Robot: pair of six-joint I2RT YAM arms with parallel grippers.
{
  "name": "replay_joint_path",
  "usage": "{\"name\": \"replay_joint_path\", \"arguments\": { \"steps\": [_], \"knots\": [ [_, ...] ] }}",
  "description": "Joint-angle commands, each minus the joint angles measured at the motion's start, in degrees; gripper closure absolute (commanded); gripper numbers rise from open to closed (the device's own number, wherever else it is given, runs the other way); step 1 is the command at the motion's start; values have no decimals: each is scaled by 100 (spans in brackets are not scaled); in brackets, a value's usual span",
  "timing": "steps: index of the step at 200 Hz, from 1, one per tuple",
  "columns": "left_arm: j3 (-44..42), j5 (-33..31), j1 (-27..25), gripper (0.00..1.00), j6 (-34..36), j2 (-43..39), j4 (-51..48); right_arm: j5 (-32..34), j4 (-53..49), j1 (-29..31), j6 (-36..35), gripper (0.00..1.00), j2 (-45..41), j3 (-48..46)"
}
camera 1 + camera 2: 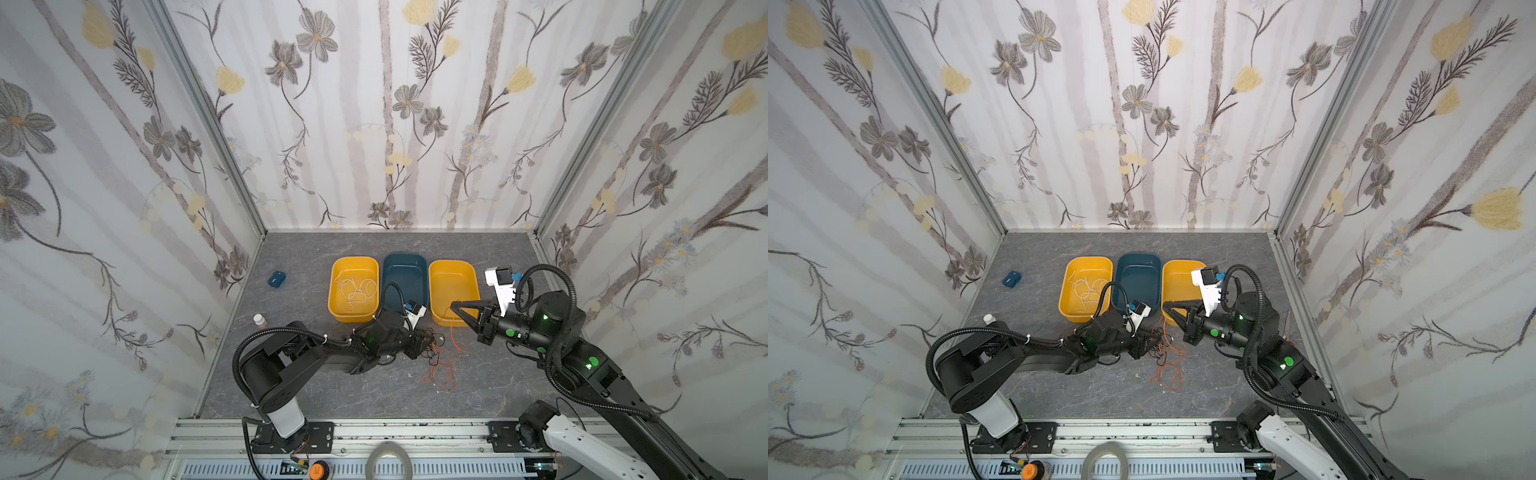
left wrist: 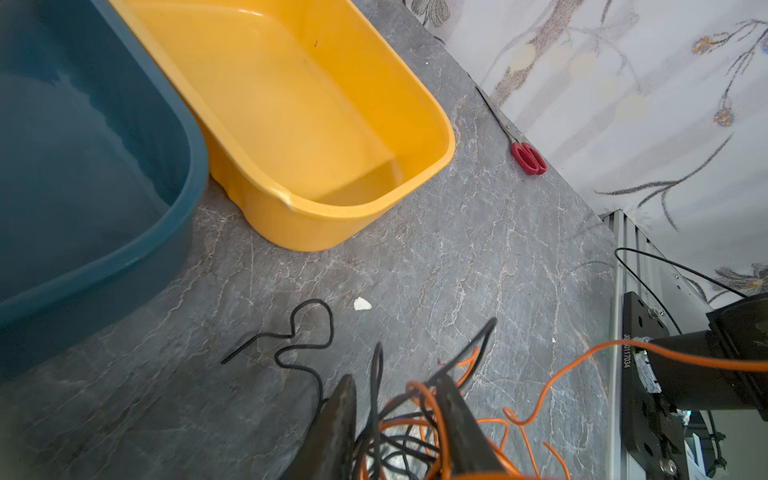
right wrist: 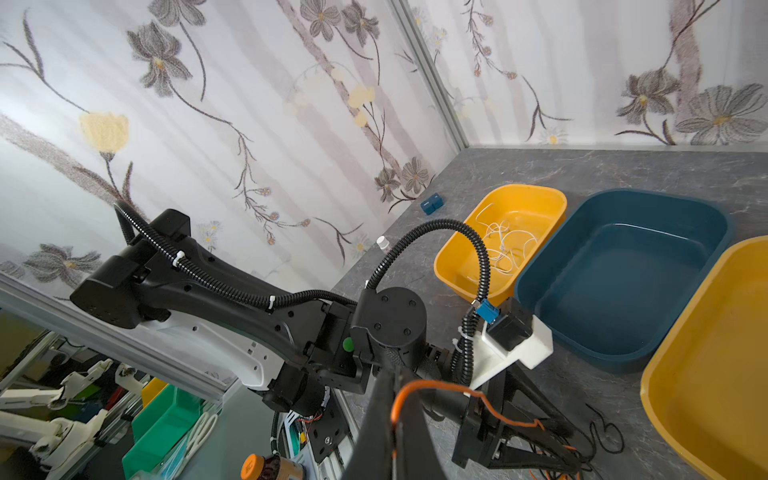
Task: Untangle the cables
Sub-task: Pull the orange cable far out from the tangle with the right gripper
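Bins: three in a row, two yellow bins (image 1: 333, 291) flanking one teal bin (image 1: 405, 258). White cables (image 1: 357, 289), loops too tangled to count, lie in the left yellow one. Orange cable (image 1: 440, 368) and black cable (image 2: 309, 332) are snarled on the table (image 1: 332, 390) in front of the bins. Left gripper (image 2: 397, 386) is narrowed around that snarl; cannot tell whether it pinches. Right gripper (image 1: 455, 307) is clamped on an orange strand, raised. One pair of scissors (image 2: 527, 157), one small blue box (image 1: 276, 279). Legible writing: digits ending "17034" on a black mounting plate.
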Motion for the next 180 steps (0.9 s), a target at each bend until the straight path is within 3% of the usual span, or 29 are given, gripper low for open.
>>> {"name": "replay_joint_path", "arguments": {
  "steps": [1, 60, 83, 122, 153, 180],
  "knots": [
    [20, -90, 21, 68, 69, -99, -236, 51, -133, -194, 8, 100, -132, 225],
    [-43, -204, 98, 70, 172, -381, -661, 343, -886, -734, -255, 100, -354, 853],
    [-10, -97, 103, 70, 176, -455, -737, 858, -1417, -820, -457, 100, -341, 1030],
    [184, 185, 110, 63, 49, -425, -942, 2184, -2441, -858, -571, 100, -167, 1184],
    [505, 647, 2, 55, -89, -407, -1277, 2568, -3040, -866, -457, 100, 2, 1051],
    [571, 689, -256, 49, 60, -607, -1634, 2644, -3301, -871, -142, 100, -13, 610]
  ]
}}
